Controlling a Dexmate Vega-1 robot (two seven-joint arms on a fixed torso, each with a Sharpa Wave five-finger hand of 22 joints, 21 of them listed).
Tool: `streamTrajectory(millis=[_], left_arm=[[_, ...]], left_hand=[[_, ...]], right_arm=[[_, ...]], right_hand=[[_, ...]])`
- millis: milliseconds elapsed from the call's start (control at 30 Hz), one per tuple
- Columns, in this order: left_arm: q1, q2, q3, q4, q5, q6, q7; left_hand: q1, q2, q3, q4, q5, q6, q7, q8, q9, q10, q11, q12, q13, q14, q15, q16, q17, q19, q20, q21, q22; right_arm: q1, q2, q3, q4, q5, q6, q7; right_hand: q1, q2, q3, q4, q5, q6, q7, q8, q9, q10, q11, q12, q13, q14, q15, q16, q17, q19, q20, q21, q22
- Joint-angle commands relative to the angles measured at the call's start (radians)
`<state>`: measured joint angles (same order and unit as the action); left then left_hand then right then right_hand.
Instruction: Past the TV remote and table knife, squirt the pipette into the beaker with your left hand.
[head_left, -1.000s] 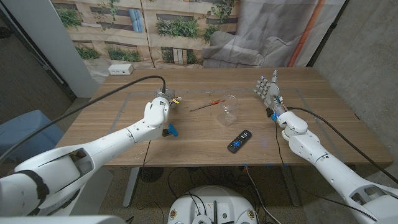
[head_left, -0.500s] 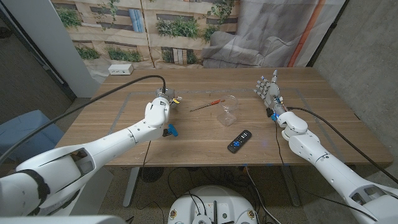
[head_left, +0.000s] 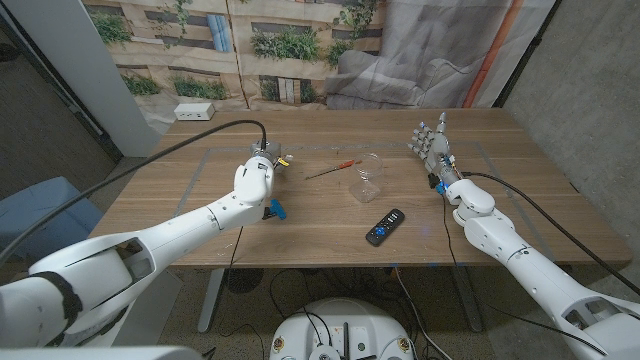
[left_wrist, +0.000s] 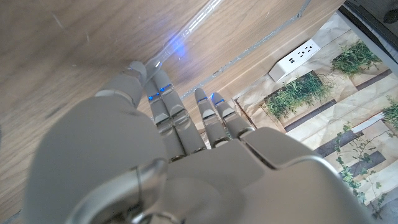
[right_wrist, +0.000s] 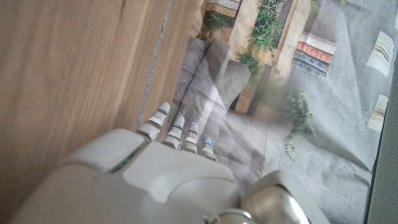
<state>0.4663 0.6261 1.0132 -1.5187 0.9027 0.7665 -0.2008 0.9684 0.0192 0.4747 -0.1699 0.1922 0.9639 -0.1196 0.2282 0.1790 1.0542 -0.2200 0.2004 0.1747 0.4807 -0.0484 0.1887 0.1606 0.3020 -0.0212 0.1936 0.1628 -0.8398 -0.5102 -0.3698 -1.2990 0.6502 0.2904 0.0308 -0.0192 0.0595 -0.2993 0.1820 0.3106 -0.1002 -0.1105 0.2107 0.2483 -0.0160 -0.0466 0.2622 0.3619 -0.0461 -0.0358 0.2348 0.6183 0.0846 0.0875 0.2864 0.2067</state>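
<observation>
Currently, worktop (head_left: 500, 215): left hand (head_left: 254, 180), fingers straight, together, thumb and fingertips on a clear pipette, between a yellow-tipped item and a blue one; right hand (head_left: 432, 146) upright, fingers apart, idle. Beaker (head_left: 367, 178) centre; remote (head_left: 384, 227) nearer; red-handled tool (head_left: 333, 168) behind. Step: grasping. Pipette located; next, lift it.
</observation>
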Motion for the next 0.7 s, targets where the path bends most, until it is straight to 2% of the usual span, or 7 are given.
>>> streamTrajectory(millis=[33,700], left_arm=[[-0.001,-0.004,0.009,0.001,-0.010,0.008,0.012],[0.011,0.019,-0.003,-0.026,-0.019,0.007,0.039]], left_hand=[[0.003,0.013,-0.006,0.002,0.000,0.059,0.029,0.005,0.004,0.022,0.000,0.007,0.005,0.012,-0.113,-0.003,0.003,0.007,-0.007,0.000,0.003],[0.008,0.019,-0.013,-0.002,-0.001,0.073,0.027,0.000,0.007,0.052,-0.003,0.008,0.007,0.024,-0.114,-0.005,0.003,0.018,-0.016,-0.001,0.003]], right_arm=[[0.000,0.000,0.000,0.000,0.000,0.000,0.000],[0.000,0.000,0.000,0.000,0.000,0.000,0.000]], right_hand=[[0.000,0.058,-0.007,0.001,0.006,0.003,-0.009,0.007,0.006,-0.002,-0.001,0.005,0.003,-0.011,-0.079,0.002,0.005,0.003,0.000,0.004,0.005],[0.000,0.058,-0.006,0.001,0.006,0.003,-0.009,0.007,0.006,-0.008,-0.006,0.003,0.003,-0.011,-0.079,0.002,0.005,0.004,0.000,0.004,0.005]])
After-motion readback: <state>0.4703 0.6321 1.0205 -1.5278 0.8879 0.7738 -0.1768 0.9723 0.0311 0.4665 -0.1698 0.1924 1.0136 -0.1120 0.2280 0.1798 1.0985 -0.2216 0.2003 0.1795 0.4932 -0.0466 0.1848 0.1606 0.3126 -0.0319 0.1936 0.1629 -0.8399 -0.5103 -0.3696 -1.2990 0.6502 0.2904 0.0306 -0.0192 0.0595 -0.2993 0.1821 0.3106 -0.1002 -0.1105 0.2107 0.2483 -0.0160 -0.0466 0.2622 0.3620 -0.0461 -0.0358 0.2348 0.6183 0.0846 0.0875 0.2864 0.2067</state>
